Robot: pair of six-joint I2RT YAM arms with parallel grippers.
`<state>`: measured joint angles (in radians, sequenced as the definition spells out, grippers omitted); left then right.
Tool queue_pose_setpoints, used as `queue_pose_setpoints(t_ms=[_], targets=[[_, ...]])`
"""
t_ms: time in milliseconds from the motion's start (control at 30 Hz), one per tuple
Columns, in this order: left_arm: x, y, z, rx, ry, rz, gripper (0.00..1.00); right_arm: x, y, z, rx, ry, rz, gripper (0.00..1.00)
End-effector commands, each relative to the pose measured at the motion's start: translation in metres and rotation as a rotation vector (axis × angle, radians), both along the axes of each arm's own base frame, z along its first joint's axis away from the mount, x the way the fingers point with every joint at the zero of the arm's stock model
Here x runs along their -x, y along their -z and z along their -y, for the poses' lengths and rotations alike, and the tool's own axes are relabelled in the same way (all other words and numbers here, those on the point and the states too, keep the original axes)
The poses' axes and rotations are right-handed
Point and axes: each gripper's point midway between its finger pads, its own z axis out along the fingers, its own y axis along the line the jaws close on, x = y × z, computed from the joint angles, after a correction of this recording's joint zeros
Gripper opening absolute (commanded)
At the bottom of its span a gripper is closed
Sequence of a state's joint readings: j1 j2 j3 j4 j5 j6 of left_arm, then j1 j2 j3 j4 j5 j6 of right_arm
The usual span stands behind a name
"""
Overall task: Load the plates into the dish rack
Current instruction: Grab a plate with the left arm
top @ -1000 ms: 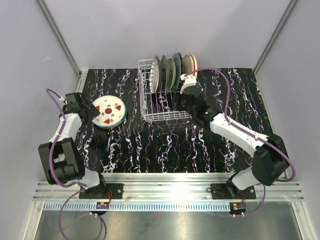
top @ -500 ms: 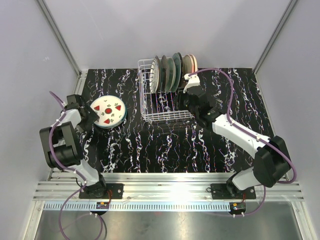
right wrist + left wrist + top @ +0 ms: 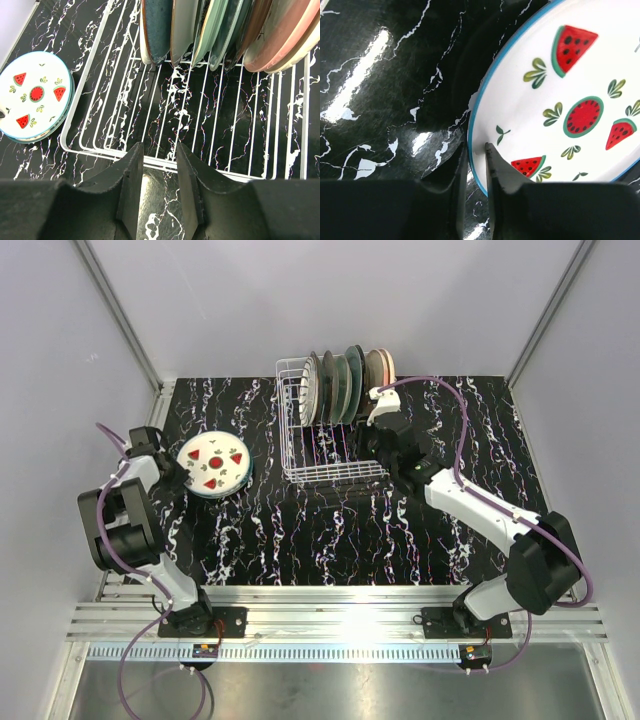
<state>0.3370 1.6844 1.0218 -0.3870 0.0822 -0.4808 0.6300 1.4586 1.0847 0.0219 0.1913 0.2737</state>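
A white plate with watermelon pictures and a blue rim [image 3: 213, 464] [image 3: 555, 100] [image 3: 34, 94] lies at the table's left on top of another plate, whose teal edge shows beneath it. My left gripper [image 3: 176, 469] [image 3: 476, 150] is shut on this top plate's left rim, one finger over it and one under. The white wire dish rack [image 3: 300, 476] [image 3: 102, 150] holds several plates [image 3: 345, 382] [image 3: 225, 30] upright at its far end. My right gripper [image 3: 368, 450] [image 3: 159, 162] hangs open over the rack's near right rail with nothing between its fingers.
The near half of the rack's floor [image 3: 165, 115] holds no plates. The black marbled tabletop [image 3: 330, 530] is bounded by grey walls behind and at both sides and by the aluminium rail [image 3: 340, 605] in front.
My left gripper has slid in and closed on the watermelon plate's rim; the plate has shifted slightly left. The right gripper drew back a little toward the rack's right side, then held still.
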Motion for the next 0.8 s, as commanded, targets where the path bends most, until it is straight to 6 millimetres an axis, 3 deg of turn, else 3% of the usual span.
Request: queue_pose_setpoints(t_ms=[0, 133, 467, 767], targets=[[-0.005, -0.002, -0.010, -0.019, -0.011, 0.003, 0.14, -0.003, -0.023, 0.003, -0.044, 0.017, 0.057, 0.40], [-0.003, -0.004, -0.012, -0.029, -0.019, -0.004, 0.00, -0.003, -0.021, 0.003, -0.042, 0.016, 0.050, 0.40], [-0.003, -0.046, -0.010, -0.054, -0.026, 0.105, 0.00, 0.002, -0.021, -0.005, -0.052, -0.031, 0.021, 0.41], [-0.012, -0.080, 0.007, 0.020, 0.018, 0.264, 0.00, 0.014, -0.021, -0.036, -0.152, -0.166, -0.051, 0.43]])
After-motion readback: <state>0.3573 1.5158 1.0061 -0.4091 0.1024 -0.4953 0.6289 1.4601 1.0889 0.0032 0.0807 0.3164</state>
